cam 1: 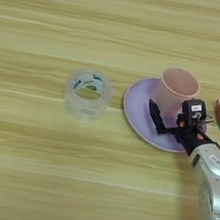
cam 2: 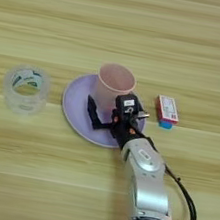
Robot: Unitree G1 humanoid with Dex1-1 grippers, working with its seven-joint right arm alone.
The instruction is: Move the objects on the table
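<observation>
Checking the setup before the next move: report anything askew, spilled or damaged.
Nothing stands out. The pink cup stands upright on the lilac plate, the red-and-white box lies flat beside it, and the clear tape roll sits apart to the left. No spills or damage are visible.

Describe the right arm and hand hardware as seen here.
Silver, rounded forearm ending in a black cuff at the bottom. A thin black cable loops alongside it. The hand is black with two slim fingers, small orange accents and a white label on top.

No legible text: print on red-and-white box (cam 2: 167, 109) and tape roll (cam 1: 88, 93) too blurred.
</observation>
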